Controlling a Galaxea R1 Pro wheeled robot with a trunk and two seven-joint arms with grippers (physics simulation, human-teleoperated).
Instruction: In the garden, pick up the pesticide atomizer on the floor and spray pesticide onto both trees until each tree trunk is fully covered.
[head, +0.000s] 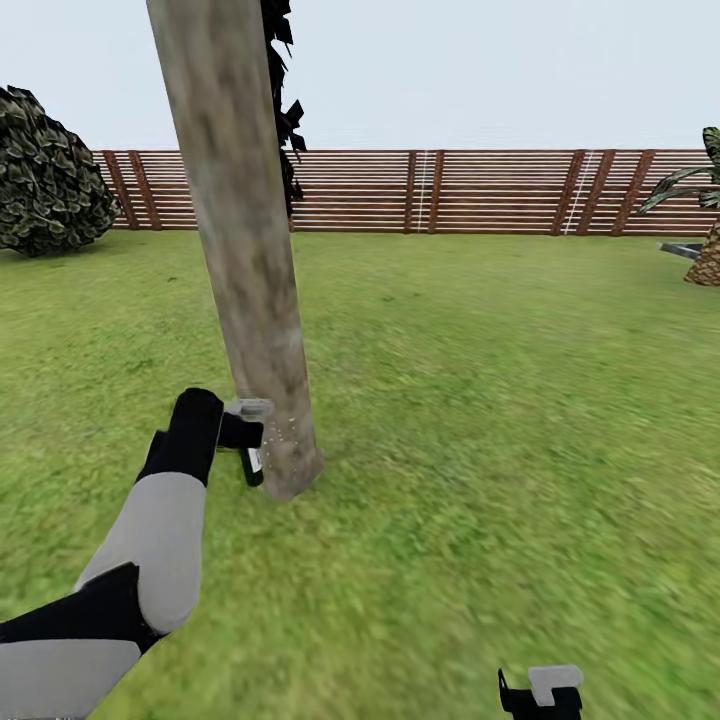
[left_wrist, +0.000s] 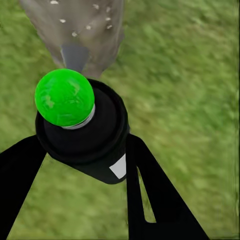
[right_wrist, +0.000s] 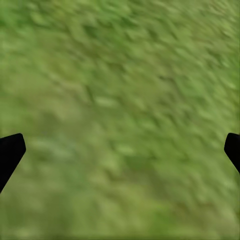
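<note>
A thick mottled grey-beige tree trunk (head: 245, 240) rises, slightly leaning, from the lawn in the head view. My left gripper (head: 240, 432) is shut on the pesticide atomizer (head: 252, 462), a dark bottle with a white label, held right beside the trunk's base. The grey nozzle (head: 250, 407) points at the trunk, and small white droplets (head: 285, 430) dot the bark. In the left wrist view the atomizer (left_wrist: 85, 135) sits between the black fingers (left_wrist: 155, 190), green cap up, with the speckled trunk (left_wrist: 75, 25) just beyond. My right gripper (head: 540, 695) hangs low and open over grass (right_wrist: 120, 120).
A brown slatted fence (head: 450, 190) closes the lawn at the back. A dark leafy bush (head: 50, 175) stands at the far left and a short palm (head: 705, 240) at the far right. Black foliage (head: 285, 100) shows behind the trunk. Open grass lies all around.
</note>
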